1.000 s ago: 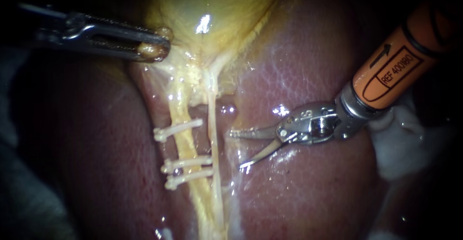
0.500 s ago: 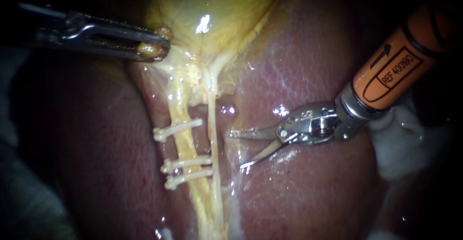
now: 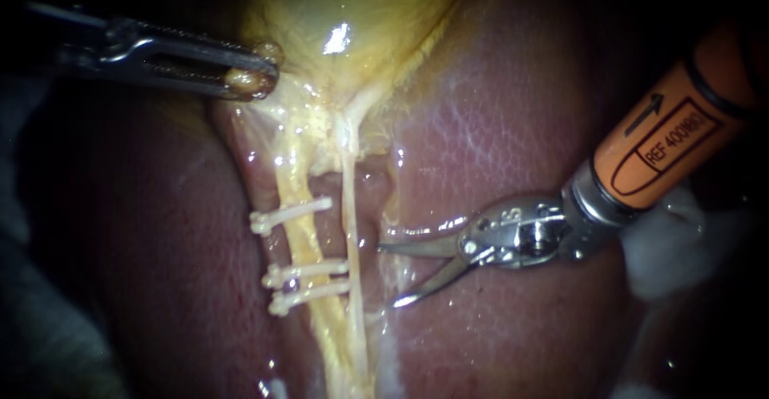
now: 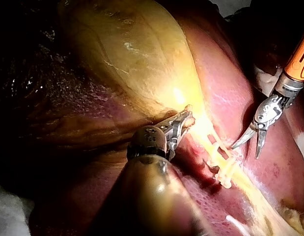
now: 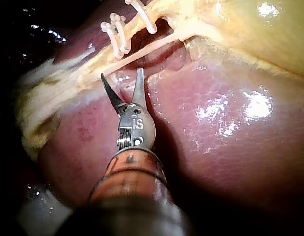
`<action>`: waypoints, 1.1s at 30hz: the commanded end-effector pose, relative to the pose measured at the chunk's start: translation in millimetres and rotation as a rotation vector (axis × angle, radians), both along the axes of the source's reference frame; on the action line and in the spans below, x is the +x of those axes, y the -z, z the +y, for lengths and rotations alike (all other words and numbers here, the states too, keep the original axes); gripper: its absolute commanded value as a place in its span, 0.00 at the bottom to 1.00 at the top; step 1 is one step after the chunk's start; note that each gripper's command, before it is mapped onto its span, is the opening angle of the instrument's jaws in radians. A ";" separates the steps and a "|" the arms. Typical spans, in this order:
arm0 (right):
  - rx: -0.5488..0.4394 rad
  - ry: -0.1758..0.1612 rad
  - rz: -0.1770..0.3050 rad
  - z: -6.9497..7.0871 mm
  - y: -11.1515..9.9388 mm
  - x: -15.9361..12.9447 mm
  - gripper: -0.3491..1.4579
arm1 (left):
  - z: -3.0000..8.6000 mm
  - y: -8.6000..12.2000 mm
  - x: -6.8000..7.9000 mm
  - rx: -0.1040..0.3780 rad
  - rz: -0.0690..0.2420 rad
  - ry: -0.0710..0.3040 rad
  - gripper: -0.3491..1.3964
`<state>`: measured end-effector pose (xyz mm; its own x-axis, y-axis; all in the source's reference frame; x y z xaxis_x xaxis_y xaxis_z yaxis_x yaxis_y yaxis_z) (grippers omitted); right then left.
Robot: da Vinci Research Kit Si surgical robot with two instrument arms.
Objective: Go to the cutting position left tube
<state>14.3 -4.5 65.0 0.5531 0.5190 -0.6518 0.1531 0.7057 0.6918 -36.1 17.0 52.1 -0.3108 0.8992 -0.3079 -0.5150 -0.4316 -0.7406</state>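
The left instrument is pinching a nub of the gallbladder at its narrow end, both jaws clamped on it from 2 sides. The tubes below are lying fairly straight. The right instrument is hovering over the liver w/ its two thin blades spread, nothing btw them, tips pointing at the tubes.

The left tube is the thicker yellow one running down from the gallbladder. Three white clips are sitting across it: one higher, two close together lower. The thin pale right tube is lying btw it and the blades, just beside the upper blade tip; touching or not, can't tell.

Handling, prob: the left tube is looking soft, wet, slippery and light. Held taut it should be giving a clean bite; slack, it would be sliding off the blades. Best place to take it is the bare stretch btw the single clip and the pair, w/ the blades crossing it square. The thin right tube is looking fragile and is sitting in the way, so the blades are needing to pass it w/o snagging or knocking a clip.
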 end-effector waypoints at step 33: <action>0.053 -0.046 -0.003 1.9 -3.0 3.6 0.96 | 0.0 0.0 0.0 0.000 0.000 0.000 0.00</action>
<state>17.9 -2.5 68.3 0.5296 0.5777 -0.6211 0.1187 0.6745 0.7286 -36.1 17.0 52.1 -0.3110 0.8992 -0.3079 -0.5148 -0.4317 -0.7407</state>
